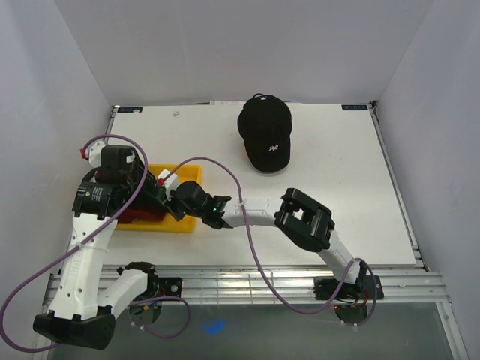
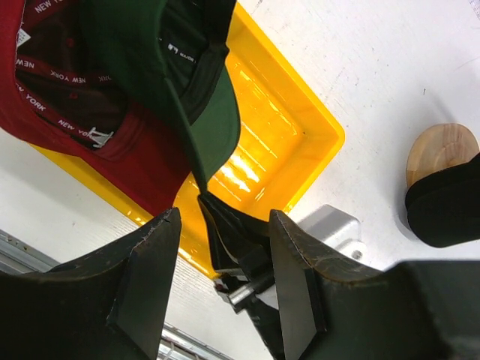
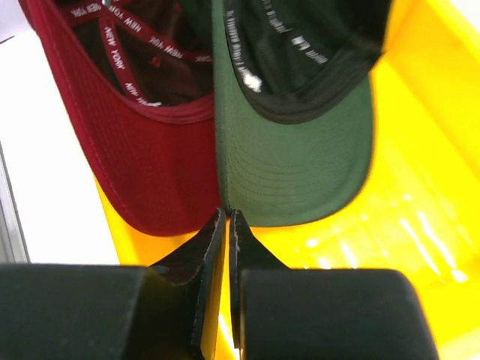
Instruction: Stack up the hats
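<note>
Okay, left gripper (image 2: 223,225): jaws partly open, holding nothing, hovers at a corner of the yellow tray (image 2: 324,127).
Red cap (image 2: 135,150): upside down in that tray, lining showing, partly over the rim.
Green cap (image 3: 300,172): touching it, also inside-up, brim pointing straight at the right gripper (image 3: 226,217).
Right gripper: fingers pressed together, seemingly pinching that brim's edge. It's the arm to lift, I'd say.
Black cap (image 1: 265,135): well apart, up-table to the right, and likely where the stack goes.
Views: the left wrist shows a wooden stand (image 2: 442,150) beneath it. Overhead, the arms cover the green cap.
</note>
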Robot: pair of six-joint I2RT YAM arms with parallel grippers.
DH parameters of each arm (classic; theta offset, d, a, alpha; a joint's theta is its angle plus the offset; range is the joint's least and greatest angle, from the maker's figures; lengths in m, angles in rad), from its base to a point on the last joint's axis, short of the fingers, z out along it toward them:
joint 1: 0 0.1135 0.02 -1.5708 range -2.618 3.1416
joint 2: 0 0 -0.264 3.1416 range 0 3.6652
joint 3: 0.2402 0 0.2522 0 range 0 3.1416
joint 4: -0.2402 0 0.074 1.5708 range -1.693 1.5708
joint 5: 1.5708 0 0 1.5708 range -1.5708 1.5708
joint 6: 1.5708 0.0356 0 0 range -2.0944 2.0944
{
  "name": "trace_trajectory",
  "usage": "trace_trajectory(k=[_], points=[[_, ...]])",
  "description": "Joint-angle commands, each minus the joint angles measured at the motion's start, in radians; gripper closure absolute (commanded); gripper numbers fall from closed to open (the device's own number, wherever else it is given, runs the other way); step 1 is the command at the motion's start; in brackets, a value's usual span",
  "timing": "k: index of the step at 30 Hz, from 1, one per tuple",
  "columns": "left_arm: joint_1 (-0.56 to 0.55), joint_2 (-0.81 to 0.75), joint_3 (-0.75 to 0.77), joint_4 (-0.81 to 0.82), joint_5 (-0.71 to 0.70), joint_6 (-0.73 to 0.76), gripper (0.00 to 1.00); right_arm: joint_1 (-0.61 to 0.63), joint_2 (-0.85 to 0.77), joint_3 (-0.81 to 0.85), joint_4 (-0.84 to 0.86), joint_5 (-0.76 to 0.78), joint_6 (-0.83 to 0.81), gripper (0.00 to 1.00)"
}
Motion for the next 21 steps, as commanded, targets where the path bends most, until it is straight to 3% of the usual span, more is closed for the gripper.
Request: trace_trajectory(k=[1, 8, 17, 21], points=[[0.005, -0.025, -0.005, 0.017, -0.007, 0.007, 0.39, 0.0, -0.135, -0.031, 0.025, 0.076, -0.029, 0.92], [0.003, -0.03, 0.0, 0.054, 0.009, 0.033, 0.39, -0.025, -0.285, -0.119, -0.013, 0.055, 0.014, 0.92], [0.003, 0.012, -0.025, 0.129, 0.026, 0.076, 0.42, -0.158, -0.46, -0.272, -0.021, -0.064, 0.244, 0.92], [0.003, 0.035, -0.028, 0.155, 0.032, 0.085, 0.43, -0.161, -0.471, -0.283, -0.034, -0.147, 0.194, 0.91]])
